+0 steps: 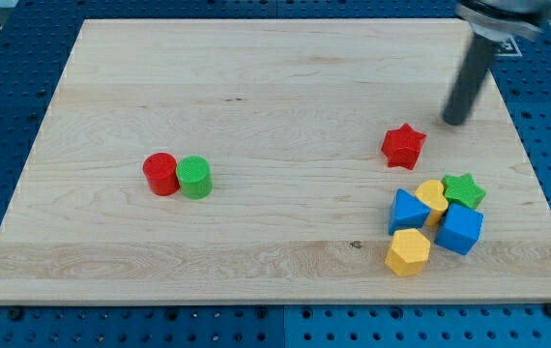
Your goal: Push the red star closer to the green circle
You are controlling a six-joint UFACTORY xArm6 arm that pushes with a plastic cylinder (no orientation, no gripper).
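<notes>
The desk [256,97] is a pale wooden board with fine grain, lying on a blue perforated base [5,97]. My tip [455,122], the end of a smooth dark rod, sits in the right upper part of the frame, just above and right of the red star [403,145], apart from it; a plain rod, it has no jaws to spread or press.

The green circle [195,178], a ribbed cylinder, stands left of centre, touching a red cylinder [161,174]. Bare wood lies between star and circle.

Lower right, near the desk's edge, cluster a green star [464,189], yellow heart [432,197], blue triangular block [407,210], blue cube [461,229] and yellow hexagon [409,252].
</notes>
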